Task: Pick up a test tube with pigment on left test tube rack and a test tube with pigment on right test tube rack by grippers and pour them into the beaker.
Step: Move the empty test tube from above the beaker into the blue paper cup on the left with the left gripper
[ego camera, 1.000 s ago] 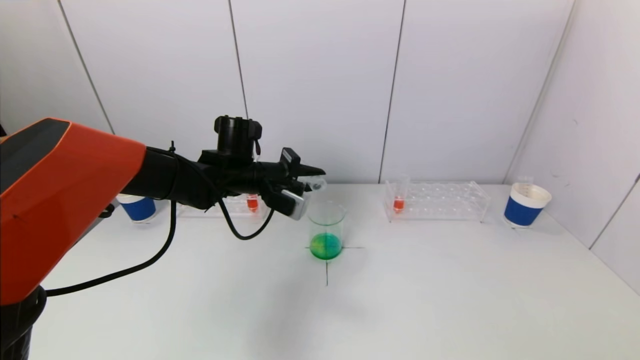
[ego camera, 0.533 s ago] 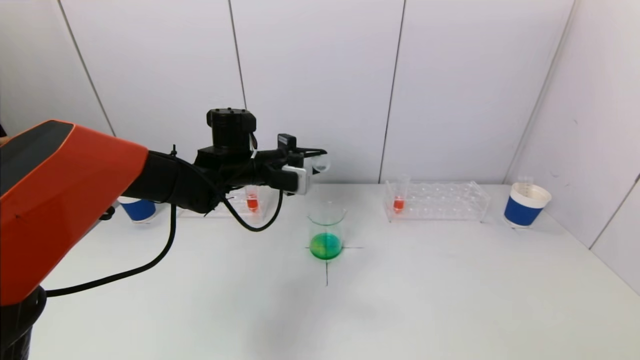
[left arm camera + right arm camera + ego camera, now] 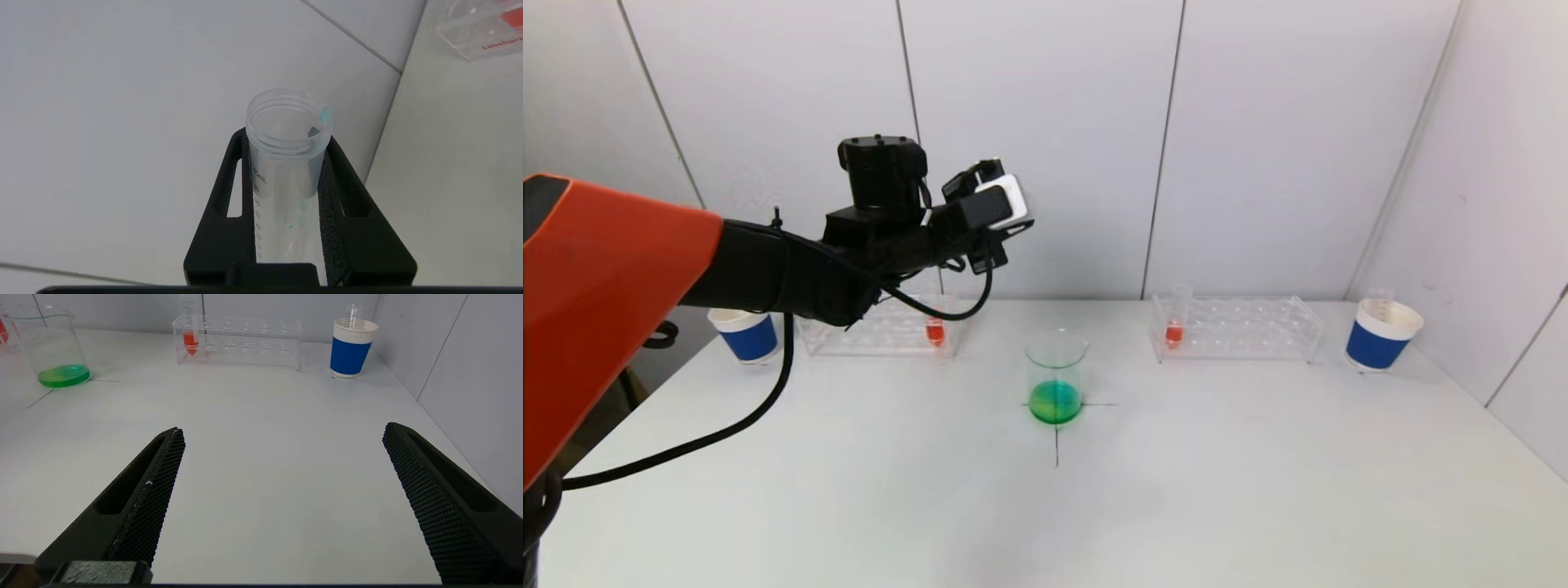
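Observation:
My left gripper is raised above and to the left of the beaker, which holds green liquid. In the left wrist view the gripper is shut on a clear, emptied test tube with a few blue-green drops inside. The tube itself is hidden in the head view. The left rack holds a red-pigment tube. The right rack holds a red-pigment tube. My right gripper is open and empty, raised over the table, out of the head view.
A blue paper cup stands left of the left rack. Another blue cup with a tube in it stands right of the right rack, near the side wall. A black cross marks the table under the beaker.
My left gripper has lifted from just over the beaker's rim, moved up and a little left, and turned the held tube away from its pouring tilt. The right arm has not moved.

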Robot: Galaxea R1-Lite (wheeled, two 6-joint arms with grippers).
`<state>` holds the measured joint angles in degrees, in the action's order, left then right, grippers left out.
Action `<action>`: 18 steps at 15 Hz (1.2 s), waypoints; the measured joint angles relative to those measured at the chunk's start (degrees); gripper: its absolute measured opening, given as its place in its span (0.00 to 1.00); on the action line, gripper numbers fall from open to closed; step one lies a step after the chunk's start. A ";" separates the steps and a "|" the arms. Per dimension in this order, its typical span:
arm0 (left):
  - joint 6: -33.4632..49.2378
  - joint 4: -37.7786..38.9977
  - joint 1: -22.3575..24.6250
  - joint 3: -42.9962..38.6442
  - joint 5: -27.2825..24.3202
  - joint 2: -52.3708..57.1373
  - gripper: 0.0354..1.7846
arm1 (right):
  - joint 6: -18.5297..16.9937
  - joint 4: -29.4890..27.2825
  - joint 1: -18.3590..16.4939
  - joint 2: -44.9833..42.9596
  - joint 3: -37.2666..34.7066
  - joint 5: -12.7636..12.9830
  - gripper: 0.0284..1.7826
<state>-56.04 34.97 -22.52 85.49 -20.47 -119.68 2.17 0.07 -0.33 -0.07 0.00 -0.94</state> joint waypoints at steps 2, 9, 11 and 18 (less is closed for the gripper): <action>5.90 -0.69 0.00 2.33 5.06 0.66 0.24 | 0.00 0.00 0.00 0.00 0.00 0.00 0.99; 23.93 -8.39 0.39 5.91 27.29 5.90 0.24 | 0.00 -0.02 0.00 0.00 0.00 0.00 0.99; 28.76 -11.82 2.05 7.28 31.05 7.68 0.24 | 0.00 -0.02 0.02 0.00 0.00 0.00 0.99; 36.50 -12.48 12.39 5.90 33.22 11.98 0.24 | 0.00 0.00 0.00 0.00 0.00 0.00 0.99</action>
<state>-19.54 22.49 -10.13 91.39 12.75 -107.69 2.17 0.07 -0.33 -0.07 0.00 -0.94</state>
